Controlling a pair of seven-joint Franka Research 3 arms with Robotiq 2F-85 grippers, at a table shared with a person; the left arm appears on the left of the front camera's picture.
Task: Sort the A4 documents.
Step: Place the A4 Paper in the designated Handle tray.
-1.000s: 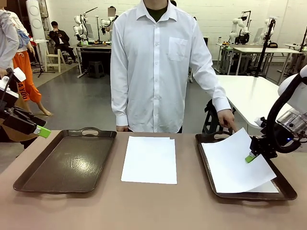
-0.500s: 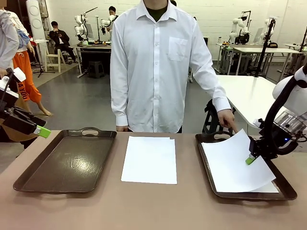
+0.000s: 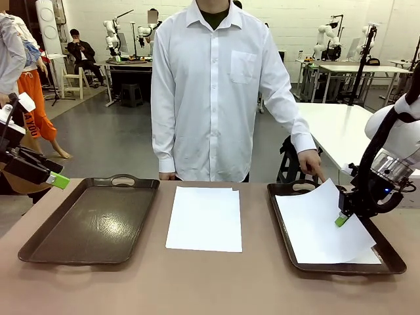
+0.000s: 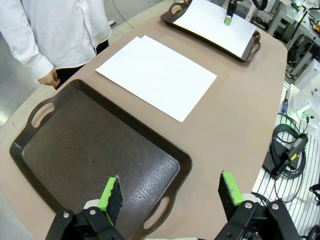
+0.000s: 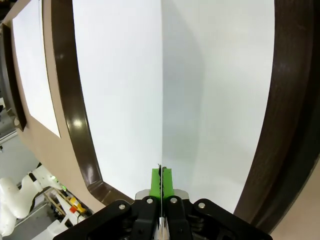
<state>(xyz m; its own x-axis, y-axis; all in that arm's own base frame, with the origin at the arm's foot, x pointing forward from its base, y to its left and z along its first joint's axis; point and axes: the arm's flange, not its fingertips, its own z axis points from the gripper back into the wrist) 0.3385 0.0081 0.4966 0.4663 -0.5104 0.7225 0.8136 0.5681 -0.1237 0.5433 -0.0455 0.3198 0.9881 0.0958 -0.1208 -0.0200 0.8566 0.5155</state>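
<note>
- Right claw: pinched closed on the right edge of one A4 sheet, just above the right tray.
- That sheet: right edge and far corner lifted, left part lying in the tray. It lies over a second sheet, whose near right corner shows.
- Stack of A4 sheets: flat on the worktop between the two trays, top sheets slightly offset at the far right corner.
- Left claw: fingers wide apart, gripping nothing, hovering over the near handle end of the left tray.
- Person at the far side: one hand points down beside the right tray's far handle.
</note>
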